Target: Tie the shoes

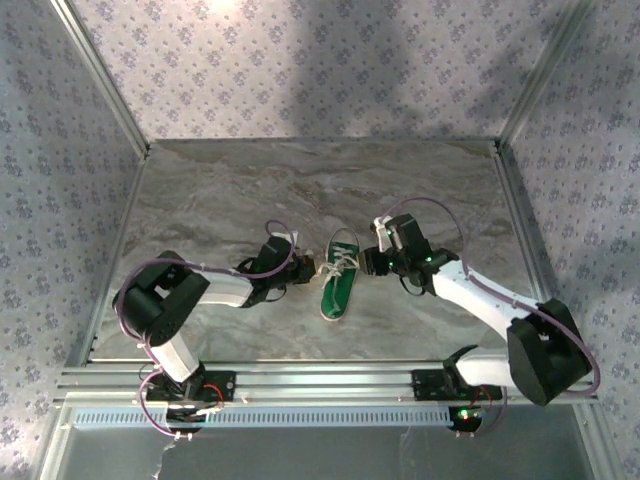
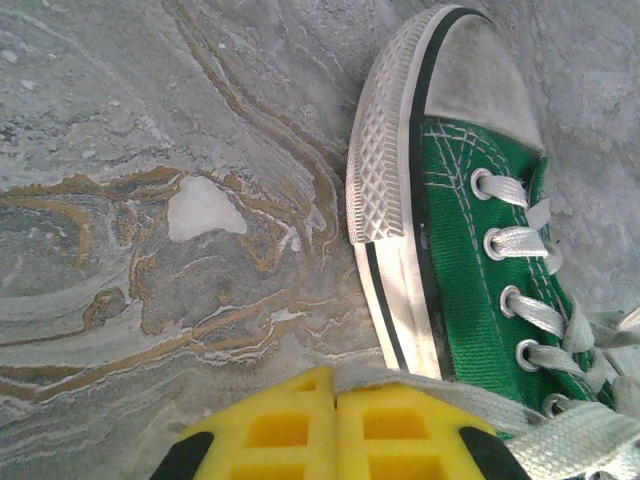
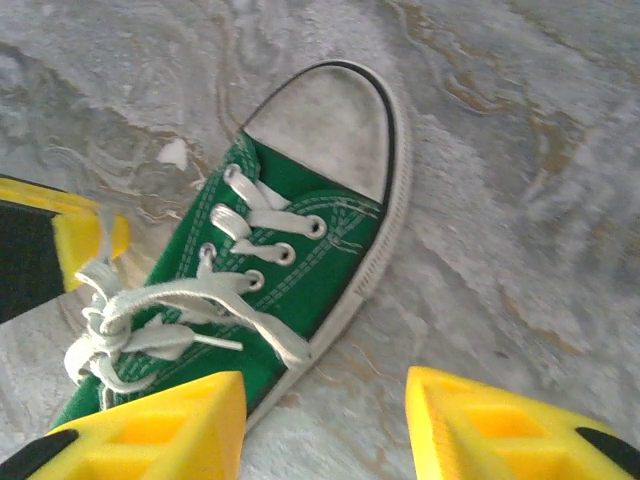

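Observation:
The green shoe (image 1: 338, 285) lies mid-table, its white toe cap pointing away from the arm bases and its white laces (image 1: 340, 262) loosely knotted. My left gripper (image 1: 300, 266) sits just left of the shoe. In the left wrist view its yellow fingers (image 2: 335, 405) are shut on a flat lace end (image 2: 560, 430) that runs in from the shoe (image 2: 470, 260). My right gripper (image 1: 372, 262) is just right of the shoe. It is open (image 3: 325, 405) at the sole edge of the shoe (image 3: 300, 240). A lace loop (image 3: 285, 345) rests loose on the shoe's side, touching neither finger.
The marble-patterned tabletop (image 1: 230, 200) is bounded by aluminium rails on the left (image 1: 120, 240), the right (image 1: 525, 230) and along the front (image 1: 330, 380). Patterned walls rise behind them. Free surface lies beyond the shoe's toe.

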`<state>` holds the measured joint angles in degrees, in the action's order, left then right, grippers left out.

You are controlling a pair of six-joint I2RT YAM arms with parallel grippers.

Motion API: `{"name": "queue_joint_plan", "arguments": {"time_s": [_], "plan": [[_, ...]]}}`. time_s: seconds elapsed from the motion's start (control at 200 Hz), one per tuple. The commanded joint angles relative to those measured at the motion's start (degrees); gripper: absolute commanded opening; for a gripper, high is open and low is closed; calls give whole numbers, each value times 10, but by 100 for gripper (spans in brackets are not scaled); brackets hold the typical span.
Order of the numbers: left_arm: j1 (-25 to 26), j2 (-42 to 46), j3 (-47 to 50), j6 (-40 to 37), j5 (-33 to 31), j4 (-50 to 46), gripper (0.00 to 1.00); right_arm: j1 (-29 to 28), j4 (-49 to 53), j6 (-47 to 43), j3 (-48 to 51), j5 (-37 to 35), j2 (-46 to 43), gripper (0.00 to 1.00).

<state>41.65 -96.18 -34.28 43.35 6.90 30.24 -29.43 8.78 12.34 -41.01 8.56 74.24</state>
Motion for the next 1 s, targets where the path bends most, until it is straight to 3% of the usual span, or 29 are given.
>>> {"name": "queue_joint_plan", "arguments": {"time_s": [0.0, 0.4, 0.62, 0.874, 0.994], "plan": [[0, -5, -18, -7, 8, 10, 0, 8, -42, -31, 5, 67, 32, 49], [0, -8, -16, -5, 6, 10, 0, 13, -78, -22, 8, 47, 106, 46], [0, -8, -15, -4, 8, 11, 0, 11, -93, -24, -9, 79, 142, 45], [-1, -10, -13, -3, 8, 12, 0, 4, -110, -23, -7, 79, 140, 40], [-3, -11, -13, -3, 9, 12, 0, 2, -111, -22, -6, 73, 131, 27]]}}
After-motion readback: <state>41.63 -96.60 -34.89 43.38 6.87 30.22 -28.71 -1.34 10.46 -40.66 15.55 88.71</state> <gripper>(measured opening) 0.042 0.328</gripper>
